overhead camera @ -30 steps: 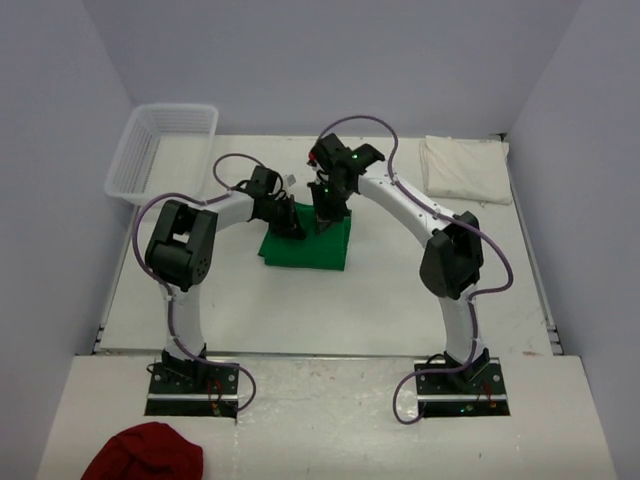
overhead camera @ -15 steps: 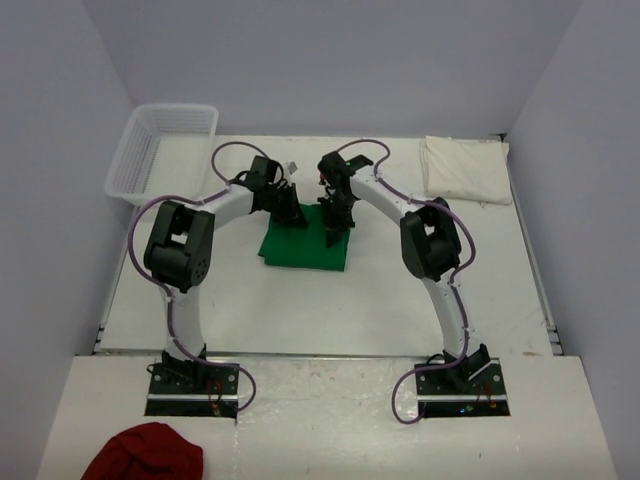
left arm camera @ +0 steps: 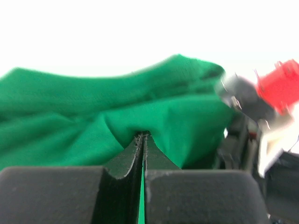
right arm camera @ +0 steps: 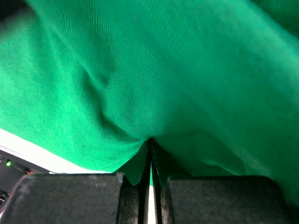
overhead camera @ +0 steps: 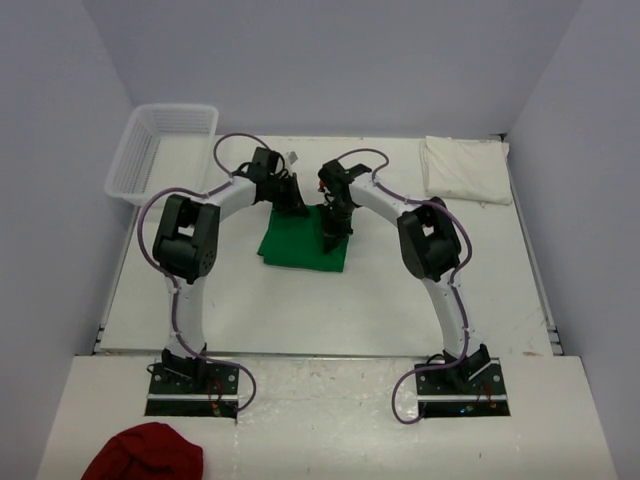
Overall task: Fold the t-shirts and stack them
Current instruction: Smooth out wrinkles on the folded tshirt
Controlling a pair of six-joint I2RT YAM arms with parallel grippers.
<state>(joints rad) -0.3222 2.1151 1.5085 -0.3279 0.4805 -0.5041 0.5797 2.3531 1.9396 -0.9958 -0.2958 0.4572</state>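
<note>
At table (overhead camera: 380, 300) centre, the green t-shirt (overhead camera: 298, 248) lies under the two shut grippers.
A basket (overhead camera: 160, 150) is seen far left; the left gripper (overhead camera: 296, 206) is shut over the shirt's far edge, the right gripper (overhead camera: 334, 233) is shut and pressing on cloth beside it, and the cream-white t-shirt (overhead camera: 465, 170) is laid folded at the far right corner.

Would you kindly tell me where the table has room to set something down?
Bare: the strip between the green shirt and the near edge; the right side, nearer than the cream shirt. Crowded: the centre, where the left gripper and right gripper smooth the green shirt.
</note>
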